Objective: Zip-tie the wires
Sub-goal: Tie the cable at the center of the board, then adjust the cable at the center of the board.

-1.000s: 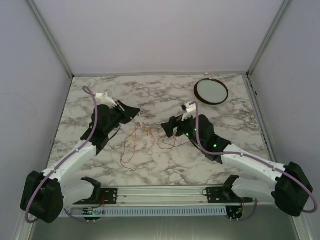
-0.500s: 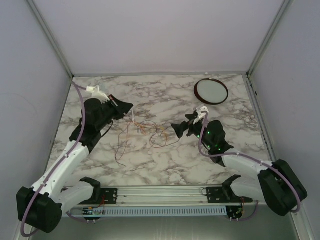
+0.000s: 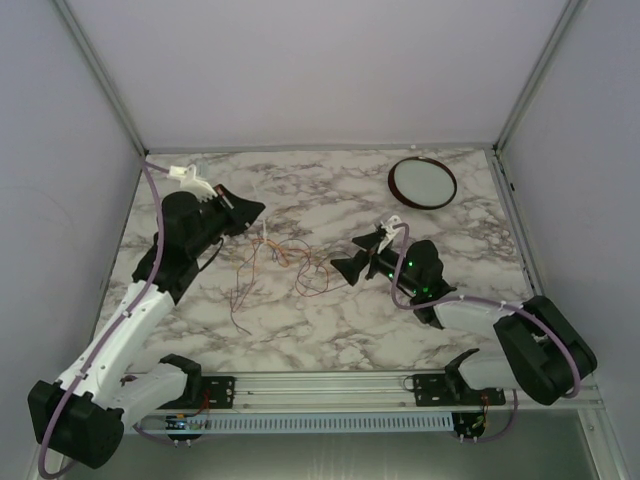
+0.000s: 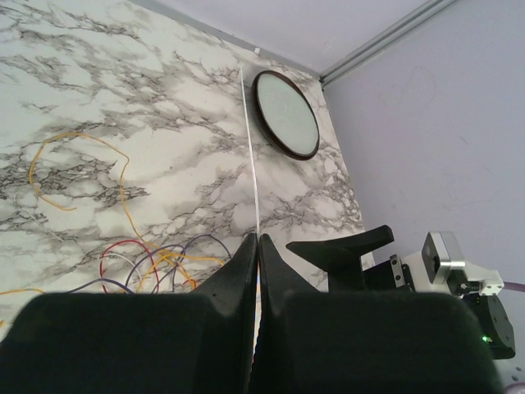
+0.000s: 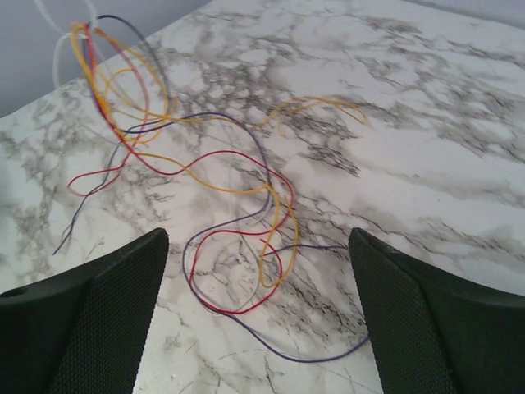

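Left gripper [image 4: 256,240] is fully closed, pinching a thin white strip [image 4: 250,148] that sticks straight out past the fingertips. Right gripper [image 5: 256,238] is wide open, holding nothing, low over the desk [image 3: 330,320]. The wires [image 3: 290,262] lie in a loose red/yellow/dark tangle mid-desk between the two grippers. Their far ends bunch together near a white loop [image 5: 57,49]. Round dish [image 3: 422,181] sits at the back right, well apart.

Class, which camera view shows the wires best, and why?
Right wrist view: the wires spread across the frame, each coloured strand distinct. The top view shows only a faint, tiny tangle; the left wrist view shows just some loops, partly behind the left pincer.
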You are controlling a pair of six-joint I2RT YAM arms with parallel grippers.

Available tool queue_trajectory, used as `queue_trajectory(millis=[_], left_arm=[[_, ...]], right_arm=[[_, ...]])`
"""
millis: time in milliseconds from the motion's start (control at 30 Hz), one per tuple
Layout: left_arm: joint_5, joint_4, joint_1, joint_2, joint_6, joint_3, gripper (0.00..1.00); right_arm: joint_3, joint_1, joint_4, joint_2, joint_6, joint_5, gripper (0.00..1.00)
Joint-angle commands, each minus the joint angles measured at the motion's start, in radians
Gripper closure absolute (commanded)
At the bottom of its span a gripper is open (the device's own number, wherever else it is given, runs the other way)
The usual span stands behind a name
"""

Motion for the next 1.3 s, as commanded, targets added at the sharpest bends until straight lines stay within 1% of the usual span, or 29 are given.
queue_trajectory(millis=[0,100,167,200,233,433,533,633,700,767,967,1200,1267], left_arm=[[0.008,-0.022,0.005,-0.031,0.022,0.019,1.00],[0.010,-0.020,0.005,-0.037,0.021,0.008,1.00],[0.012,-0.020,0.004,-0.039,0.018,0.004,1.00],[0.012,-0.019,0.005,-0.039,0.016,0.002,1.00],[0.015,-0.020,0.004,-0.039,0.014,0.002,1.00],[0.033,-0.008,0.004,-0.039,0.006,-0.012,1.00],[0.040,0.005,0.004,-0.041,0.001,-0.025,1.00],[0.046,0.023,0.004,-0.044,-0.012,-0.047,1.00],[0.053,0.043,0.005,-0.045,-0.023,-0.066,1.00],[0.059,0.056,0.004,-0.047,-0.030,-0.077,1.00],[0.061,0.067,0.004,-0.048,-0.030,-0.086,1.00],[0.061,0.074,0.005,-0.047,-0.031,-0.091,1.00],[0.063,0.076,0.005,-0.047,-0.033,-0.092,1.00]], right_arm=[[0.022,-0.004,0.139,0.032,-0.024,-0.152,0.14],[0.063,0.008,0.227,0.086,0.003,-0.276,0.28],[0.097,0.027,0.255,0.128,0.013,-0.342,0.38],[0.112,0.041,0.259,0.146,0.007,-0.357,0.41],[0.124,0.055,0.260,0.162,-0.007,-0.363,0.43],[0.214,0.137,0.263,0.250,-0.106,-0.307,0.41],[0.284,0.157,0.244,0.295,-0.131,-0.280,0.34],[0.342,0.176,0.204,0.325,-0.202,-0.244,0.21],[0.390,0.184,0.148,0.347,-0.243,-0.245,0.18],[0.425,0.190,0.093,0.373,-0.265,-0.264,0.18],[0.525,0.211,0.053,0.443,-0.273,-0.317,0.19],[0.567,0.238,0.021,0.484,-0.275,-0.350,0.25],[0.570,0.243,0.017,0.489,-0.275,-0.348,0.29]])
